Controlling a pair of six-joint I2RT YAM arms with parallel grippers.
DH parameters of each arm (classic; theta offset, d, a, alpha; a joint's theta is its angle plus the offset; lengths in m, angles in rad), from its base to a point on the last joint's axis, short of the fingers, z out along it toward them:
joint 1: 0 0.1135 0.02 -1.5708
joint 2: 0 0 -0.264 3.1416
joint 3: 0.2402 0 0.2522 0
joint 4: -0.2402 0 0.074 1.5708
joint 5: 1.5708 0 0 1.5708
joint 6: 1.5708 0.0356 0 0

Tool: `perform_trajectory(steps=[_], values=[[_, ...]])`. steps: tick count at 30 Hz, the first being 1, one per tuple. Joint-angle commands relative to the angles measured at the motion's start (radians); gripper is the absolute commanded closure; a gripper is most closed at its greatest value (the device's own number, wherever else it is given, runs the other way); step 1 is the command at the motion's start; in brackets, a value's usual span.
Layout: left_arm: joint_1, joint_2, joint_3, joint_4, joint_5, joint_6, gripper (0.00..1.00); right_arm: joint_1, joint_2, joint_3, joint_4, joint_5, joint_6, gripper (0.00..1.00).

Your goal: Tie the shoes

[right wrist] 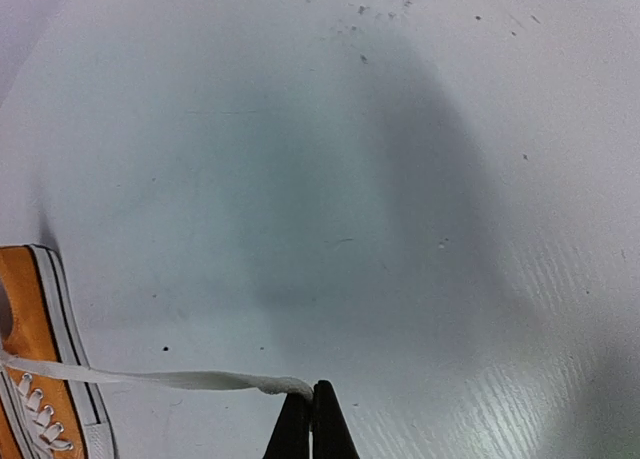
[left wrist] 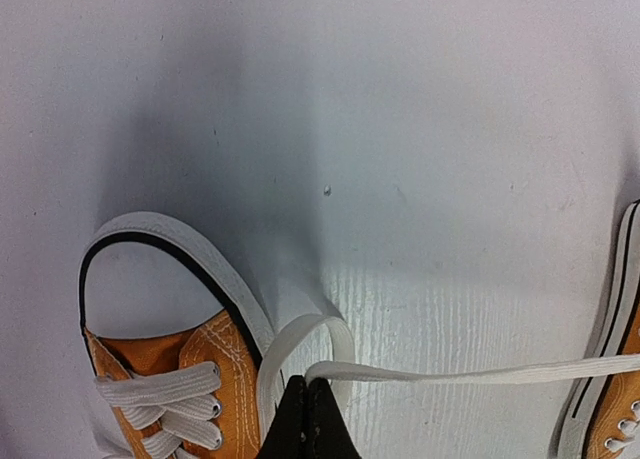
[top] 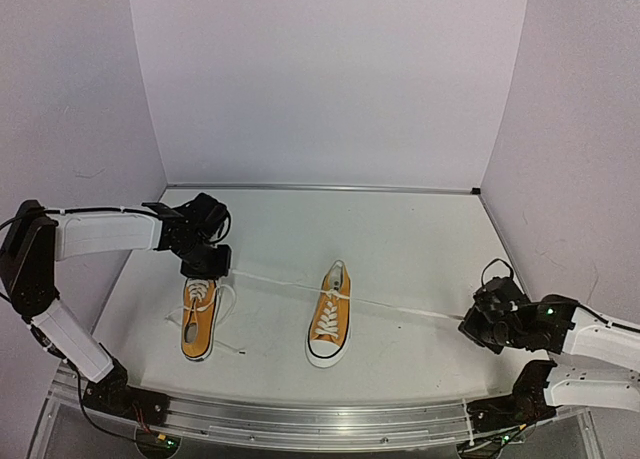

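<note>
1. Top external view puts you in the tightening step. One white lace [top: 400, 307] runs taut across the tabletop [top: 420, 229], from the left gripper [top: 212, 267] through the top of the middle sneaker [top: 329, 327] to the right gripper [top: 478, 324].
2. Both grippers are closed, each clamped on one end of that lace. Your wrist views show the tips pinched together with the lace coming out between them.
3. The middle sneaker lies between your two grippers, well apart from each, with its toe toward the arm bases. The other sneaker [top: 199, 324] lies just beside the left gripper, and its laces lie loose.
4. Read this as the first crossing being cinched. Whether a knot has formed at the tongue is too small to tell.
5. Your next move probably calls for slack: bring both ends inward, then shape a loop. Take care that an uneven pull doesn't drag the light shoe sideways.
</note>
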Motion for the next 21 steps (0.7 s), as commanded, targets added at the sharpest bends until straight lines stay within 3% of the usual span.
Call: perform_trajectory(steps=[1, 12, 21], values=[[0.006, -0.018, -0.034, -0.014, -0.038, -0.061, 1.0, -0.005, -0.007, -0.004, -0.126, 0.098, 0.141, 1.0], [0.05, -0.029, -0.078, -0.049, -0.08, -0.085, 1.0, -0.007, -0.033, 0.035, -0.312, 0.226, 0.291, 1.0], [0.073, -0.056, -0.117, 0.008, 0.02, -0.038, 1.0, -0.007, 0.083, 0.072, -0.266, 0.238, 0.24, 1.0]])
